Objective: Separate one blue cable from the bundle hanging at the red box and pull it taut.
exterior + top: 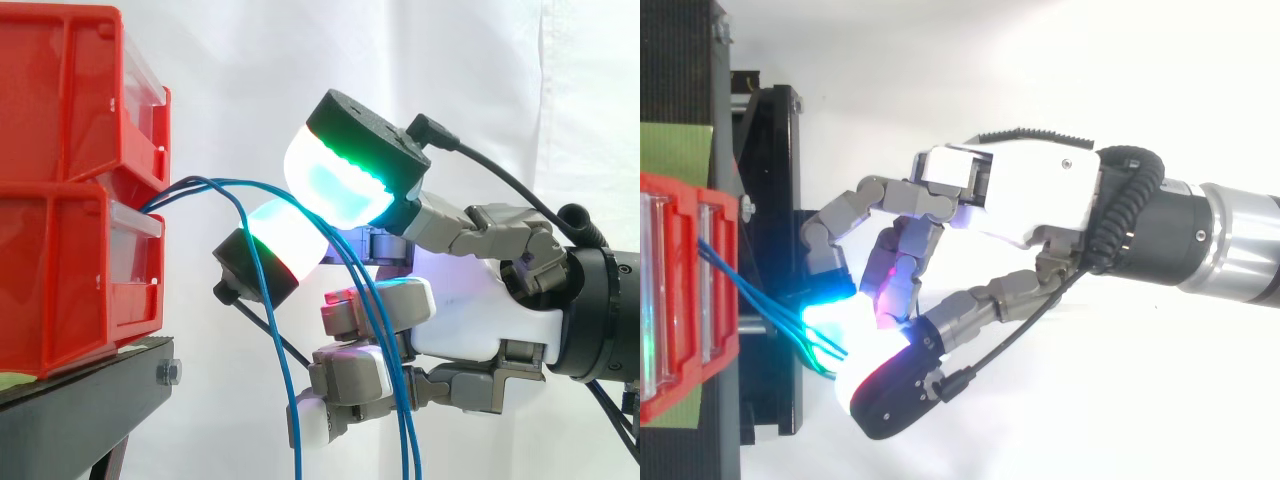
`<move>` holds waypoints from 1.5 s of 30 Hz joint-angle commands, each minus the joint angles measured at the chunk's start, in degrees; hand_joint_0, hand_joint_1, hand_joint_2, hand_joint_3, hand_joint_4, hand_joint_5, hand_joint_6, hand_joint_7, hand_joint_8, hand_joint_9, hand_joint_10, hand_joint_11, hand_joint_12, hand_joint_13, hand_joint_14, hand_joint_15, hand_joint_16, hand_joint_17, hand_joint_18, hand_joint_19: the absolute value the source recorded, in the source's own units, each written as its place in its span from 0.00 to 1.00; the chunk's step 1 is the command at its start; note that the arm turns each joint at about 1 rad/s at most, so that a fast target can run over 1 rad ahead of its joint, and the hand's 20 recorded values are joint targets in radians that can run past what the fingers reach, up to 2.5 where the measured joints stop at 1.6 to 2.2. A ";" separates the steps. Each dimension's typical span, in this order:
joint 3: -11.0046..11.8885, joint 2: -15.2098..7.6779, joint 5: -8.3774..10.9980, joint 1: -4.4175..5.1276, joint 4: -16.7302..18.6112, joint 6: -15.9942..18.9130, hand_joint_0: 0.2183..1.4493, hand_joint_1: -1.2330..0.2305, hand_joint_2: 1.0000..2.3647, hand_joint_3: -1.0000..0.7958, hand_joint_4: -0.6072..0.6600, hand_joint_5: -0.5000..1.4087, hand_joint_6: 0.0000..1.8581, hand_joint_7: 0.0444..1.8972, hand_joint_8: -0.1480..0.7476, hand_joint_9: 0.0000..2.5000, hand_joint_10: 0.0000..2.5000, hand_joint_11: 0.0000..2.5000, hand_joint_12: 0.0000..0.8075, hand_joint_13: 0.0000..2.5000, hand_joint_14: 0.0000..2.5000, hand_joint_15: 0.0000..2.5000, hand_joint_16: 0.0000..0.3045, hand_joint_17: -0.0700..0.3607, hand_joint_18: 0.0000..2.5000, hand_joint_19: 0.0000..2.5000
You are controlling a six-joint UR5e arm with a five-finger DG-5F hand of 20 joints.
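White curtain [500, 80]; hand [470, 320] amid blue cables [286, 385] beside red bins' [60, 270] edge.

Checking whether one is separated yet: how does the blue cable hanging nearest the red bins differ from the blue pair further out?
The near cable drops steeply, the pair arcs wider. The near cable crosses the lower glowing pad and hangs on the bin side of the hand; the pair passes between the two parted pads and runs down over the curled fingers. Both are slack and leave the red bins at one spot.
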 commanded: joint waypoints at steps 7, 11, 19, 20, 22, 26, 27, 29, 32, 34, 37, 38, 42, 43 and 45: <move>0.00 0.00 0.00 0.09 0.00 -0.07 0.47 0.22 0.00 0.28 0.46 0.16 0.50 0.57 0.47 0.50 0.01 0.55 0.43 0.48 0.01 0.38 0.14 0.39 0.30 0.23; 0.00 0.00 0.00 0.09 0.00 0.02 0.45 0.20 0.00 0.28 0.46 0.16 0.50 0.54 0.47 0.49 0.01 0.55 0.42 0.47 0.01 0.38 0.14 0.39 0.30 0.22; 0.00 0.09 0.09 0.09 0.00 0.02 0.31 0.23 0.00 0.28 0.43 0.18 0.49 0.55 0.47 0.50 0.01 0.55 0.42 0.47 0.01 0.38 0.14 0.39 0.29 0.24; 0.00 0.00 0.09 0.09 0.00 0.02 0.30 0.27 0.00 0.28 0.43 0.18 0.48 0.55 0.47 0.51 0.01 0.54 0.43 0.47 0.01 0.38 0.14 0.39 0.29 0.24; 0.00 0.00 0.09 0.09 0.00 0.02 0.29 0.35 0.00 0.28 0.40 0.19 0.46 0.56 0.47 0.52 0.01 0.53 0.43 0.48 0.01 0.38 0.14 0.39 0.29 0.24; 0.00 0.00 0.09 0.09 0.00 0.02 0.31 0.39 0.00 0.28 0.38 0.21 0.43 0.56 0.48 0.53 0.01 0.49 0.42 0.48 0.01 0.37 0.14 0.38 0.30 0.24; 0.00 0.00 0.09 0.09 0.00 0.02 0.31 0.39 0.00 0.28 0.38 0.21 0.43 0.56 0.48 0.53 0.01 0.49 0.42 0.48 0.01 0.37 0.14 0.38 0.30 0.24; 0.00 0.00 0.00 0.09 0.00 0.02 0.31 0.39 0.00 0.29 0.39 0.21 0.42 0.57 0.48 0.53 0.01 0.48 0.42 0.48 0.01 0.37 0.14 0.38 0.29 0.24; 0.00 0.00 0.00 0.09 0.00 0.02 0.31 0.35 0.01 0.35 0.42 0.20 0.43 0.57 0.48 0.52 0.01 0.49 0.43 0.47 0.01 0.37 0.14 0.39 0.30 0.24; 0.00 0.00 0.09 0.09 0.00 0.02 0.32 0.31 0.01 0.40 0.45 0.18 0.45 0.58 0.49 0.50 0.01 0.50 0.44 0.46 0.01 0.36 0.14 0.39 0.29 0.24; 0.00 0.00 0.09 0.09 0.00 0.02 0.36 0.29 0.02 0.43 0.46 0.16 0.48 0.57 0.49 0.48 0.01 0.51 0.45 0.45 0.01 0.36 0.15 0.40 0.29 0.23; 0.00 0.00 0.09 0.09 0.00 0.02 0.37 0.28 0.02 0.43 0.46 0.16 0.49 0.56 0.49 0.47 0.01 0.50 0.45 0.45 0.01 0.36 0.15 0.40 0.29 0.23; 0.00 0.00 0.09 0.09 0.00 0.02 0.42 0.25 0.01 0.38 0.51 0.14 0.49 0.54 0.49 0.44 0.01 0.50 0.45 0.43 0.01 0.36 0.15 0.40 0.28 0.23; 0.00 0.00 0.09 0.09 0.00 0.02 0.44 0.25 0.01 0.33 0.52 0.14 0.49 0.53 0.48 0.44 0.01 0.50 0.45 0.43 0.01 0.36 0.15 0.40 0.28 0.22; 0.00 0.00 0.09 0.18 0.00 0.02 0.45 0.25 0.00 0.28 0.53 0.14 0.49 0.51 0.48 0.44 0.01 0.50 0.45 0.43 0.01 0.36 0.15 0.40 0.28 0.23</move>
